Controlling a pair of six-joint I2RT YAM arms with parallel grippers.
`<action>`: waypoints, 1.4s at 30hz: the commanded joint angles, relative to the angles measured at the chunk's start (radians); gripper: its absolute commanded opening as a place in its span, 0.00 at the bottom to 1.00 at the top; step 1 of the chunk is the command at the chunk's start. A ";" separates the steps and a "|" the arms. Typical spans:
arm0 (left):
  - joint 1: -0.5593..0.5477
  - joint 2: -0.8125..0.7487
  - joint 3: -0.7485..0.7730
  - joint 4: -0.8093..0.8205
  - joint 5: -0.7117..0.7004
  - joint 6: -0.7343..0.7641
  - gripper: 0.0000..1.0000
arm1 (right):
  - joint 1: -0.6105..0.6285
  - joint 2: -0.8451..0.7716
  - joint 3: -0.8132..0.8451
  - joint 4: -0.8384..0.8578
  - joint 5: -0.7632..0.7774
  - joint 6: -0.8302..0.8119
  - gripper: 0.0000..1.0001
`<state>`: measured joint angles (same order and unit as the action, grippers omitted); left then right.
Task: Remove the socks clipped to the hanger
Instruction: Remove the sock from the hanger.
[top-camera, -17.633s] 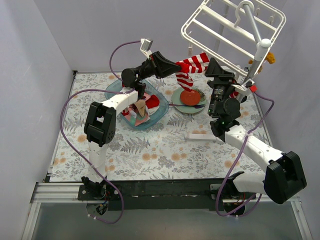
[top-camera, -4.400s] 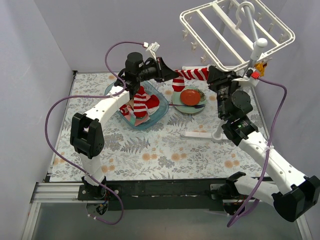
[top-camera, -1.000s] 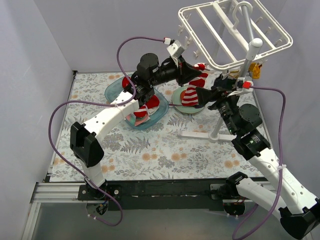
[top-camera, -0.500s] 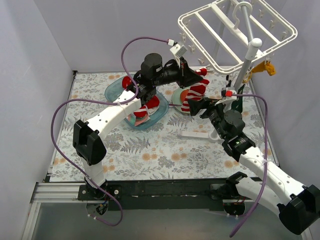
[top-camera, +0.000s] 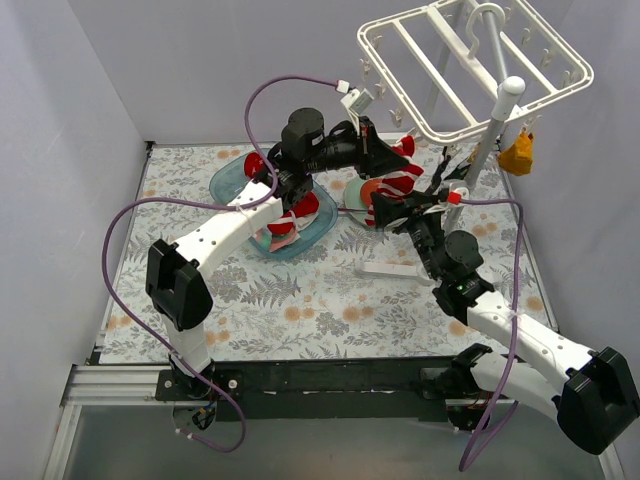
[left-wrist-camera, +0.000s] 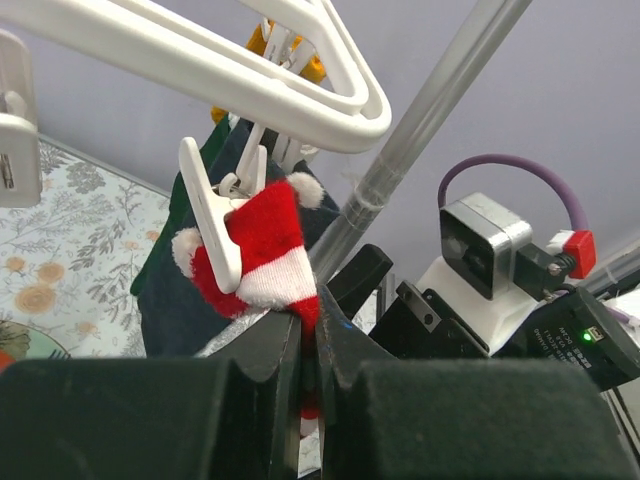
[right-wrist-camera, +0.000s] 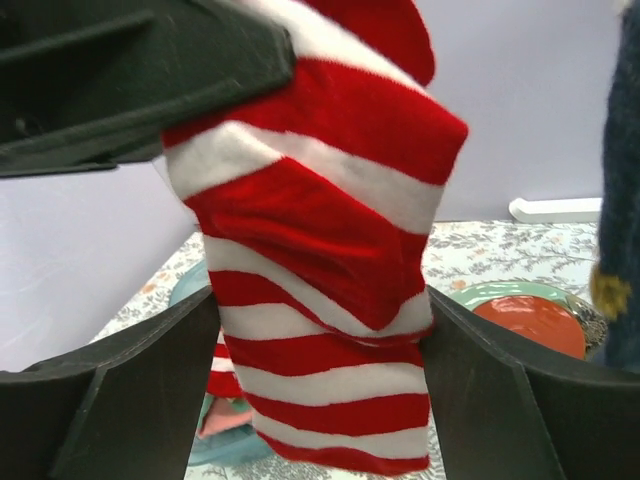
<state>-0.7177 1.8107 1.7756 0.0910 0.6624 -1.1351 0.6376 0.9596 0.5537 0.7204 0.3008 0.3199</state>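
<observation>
Red-and-white striped sock (left-wrist-camera: 265, 250) sits just above my left gripper (left-wrist-camera: 308, 340), which is clamped on its fabric; the white clip (left-wrist-camera: 215, 225) is not yet released. My right gripper (right-wrist-camera: 320, 385) stands spread around its lower half. Navy sock (left-wrist-camera: 190, 290) and mustard sock (top-camera: 518, 157) hang on the hanger (left-wrist-camera: 200, 68); others lie in the blue tub (top-camera: 225, 185).

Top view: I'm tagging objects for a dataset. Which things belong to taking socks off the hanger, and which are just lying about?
Job: hanger; striped sock, clipped and pinched by left gripper; mustard sock; dark sock; blue tub holding loose socks.
Lying about: red-orange disc on green plate.
</observation>
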 joint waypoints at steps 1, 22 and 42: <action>-0.006 -0.031 -0.039 0.052 0.020 -0.048 0.03 | 0.013 -0.004 -0.028 0.165 0.015 -0.024 0.80; -0.006 -0.084 -0.101 0.150 -0.090 0.100 0.53 | 0.030 -0.048 0.054 -0.177 -0.094 -0.031 0.01; 0.003 0.134 0.237 -0.028 0.023 0.127 0.64 | 0.030 -0.134 0.069 -0.274 -0.207 -0.054 0.01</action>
<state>-0.7174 1.9446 1.9739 0.1261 0.6392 -1.0130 0.6624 0.8452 0.5800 0.4347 0.1303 0.2810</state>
